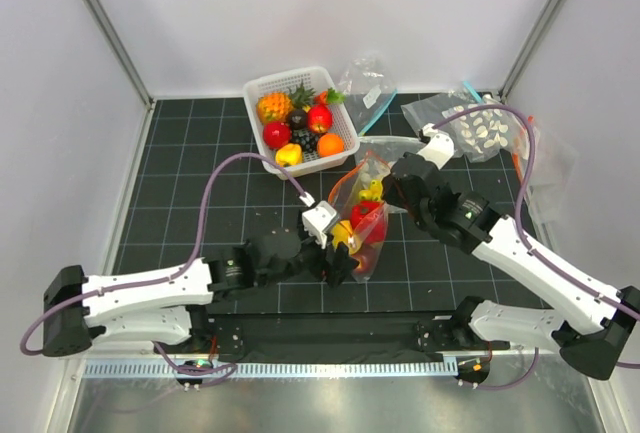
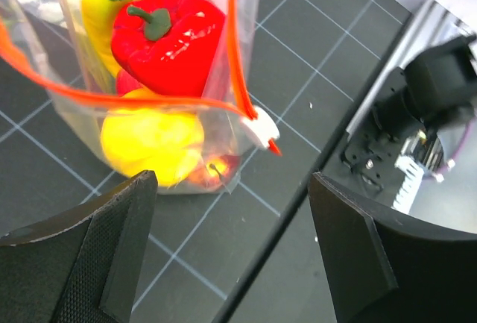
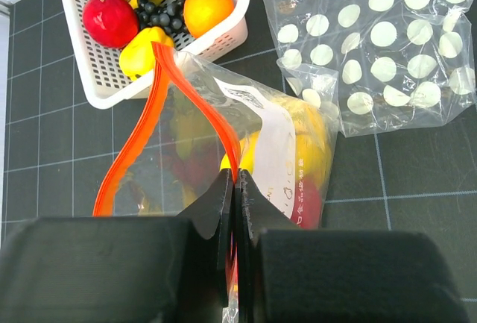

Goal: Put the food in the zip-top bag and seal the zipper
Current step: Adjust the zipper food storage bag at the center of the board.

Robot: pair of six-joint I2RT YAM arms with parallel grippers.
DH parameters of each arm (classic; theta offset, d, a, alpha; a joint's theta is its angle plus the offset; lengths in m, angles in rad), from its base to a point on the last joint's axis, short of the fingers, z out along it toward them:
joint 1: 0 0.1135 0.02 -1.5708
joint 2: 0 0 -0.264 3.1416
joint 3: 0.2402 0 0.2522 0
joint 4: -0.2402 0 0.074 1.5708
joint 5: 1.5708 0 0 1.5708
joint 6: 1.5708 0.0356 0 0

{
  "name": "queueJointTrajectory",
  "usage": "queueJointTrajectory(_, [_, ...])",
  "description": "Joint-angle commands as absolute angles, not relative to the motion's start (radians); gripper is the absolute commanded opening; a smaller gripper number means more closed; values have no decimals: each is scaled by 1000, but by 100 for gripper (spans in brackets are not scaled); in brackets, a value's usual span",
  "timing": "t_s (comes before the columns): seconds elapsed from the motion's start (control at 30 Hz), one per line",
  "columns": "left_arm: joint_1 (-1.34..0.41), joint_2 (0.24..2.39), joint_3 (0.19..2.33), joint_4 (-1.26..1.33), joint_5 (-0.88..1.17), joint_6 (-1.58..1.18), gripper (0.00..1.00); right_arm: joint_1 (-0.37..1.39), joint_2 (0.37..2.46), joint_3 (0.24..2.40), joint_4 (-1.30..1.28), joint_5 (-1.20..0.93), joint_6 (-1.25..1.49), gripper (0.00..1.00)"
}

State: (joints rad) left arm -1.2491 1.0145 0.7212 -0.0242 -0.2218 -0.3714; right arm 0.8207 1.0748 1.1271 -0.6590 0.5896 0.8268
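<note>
The zip-top bag (image 1: 362, 221) lies mid-table with its mouth open, its orange-red zipper (image 2: 235, 47) gaping in a loop. Inside it is food: a red pepper (image 2: 168, 36) and yellow fruits (image 2: 149, 140). More food fills the white basket (image 1: 255, 118). My right gripper (image 3: 237, 177) is shut on the zipper (image 3: 168, 77) at the bag's far side, next to the white label (image 3: 277, 144). At the bag's near end my left gripper (image 2: 232, 189) stands open, with nothing between its fingers. It sits just short of the bag's bottom corner and the white slider (image 2: 261, 127).
Clear bags dotted with white discs (image 1: 475, 128) lie at the back right. A clear bag with a blue strip (image 1: 370, 88) sits to the right of the basket. The basket rim (image 3: 82, 77) is close to the bag's mouth. The table's front edge and rail (image 2: 402, 181) are beside my left gripper.
</note>
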Motion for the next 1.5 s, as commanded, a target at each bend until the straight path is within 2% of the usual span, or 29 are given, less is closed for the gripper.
queueJointTrajectory(0.0, [-1255,1084,759,116,-287,-419,87,818,1042,1129,-623,641,844,1])
queueJointTrajectory(0.17, [-1266,1170,817,129,-330,-436,87,818,1032,1126,-630,641,839,1])
queueJointTrajectory(0.33, [-1264,1187,825,181,-411,-448,80,818,1005,1106,-638,649,844,1])
queueJointTrajectory(0.43, [-1259,1207,866,163,-440,-431,62,818,982,1092,-653,656,845,1])
queueJointTrajectory(0.47, [-1250,1212,879,138,-442,-426,37,818,977,1091,-658,660,839,1])
queueJointTrajectory(0.57, [-1218,1212,891,126,-396,-429,0,818,960,1092,-689,661,830,1])
queueJointTrajectory(0.8, [-1028,1167,847,149,-34,-358,0,819,891,1098,-749,591,792,1])
queueJointTrajectory(0.87, [-970,1140,819,187,186,-316,0,819,881,1101,-761,546,770,3])
queueJointTrajectory(0.9, [-927,1129,807,205,252,-298,0,819,871,1101,-764,525,759,5])
queueJointTrajectory(1.0, [-907,1115,808,175,376,-197,0,819,856,1111,-784,454,704,28])
queueJointTrajectory(1.03, [-907,1114,834,148,396,-171,0,819,856,1118,-813,456,692,44])
queueJointTrajectory(1.1, [-907,1117,857,72,438,-100,0,819,853,1146,-842,471,647,52])
queueJointTrajectory(1.13, [-905,1115,874,57,451,-80,0,819,850,1157,-874,491,634,55])
queueJointTrajectory(1.27, [-900,1091,884,17,475,-28,0,821,822,1207,-933,532,555,56])
queueJointTrajectory(1.47, [-876,1066,862,3,495,-5,0,819,801,1226,-870,485,394,60])
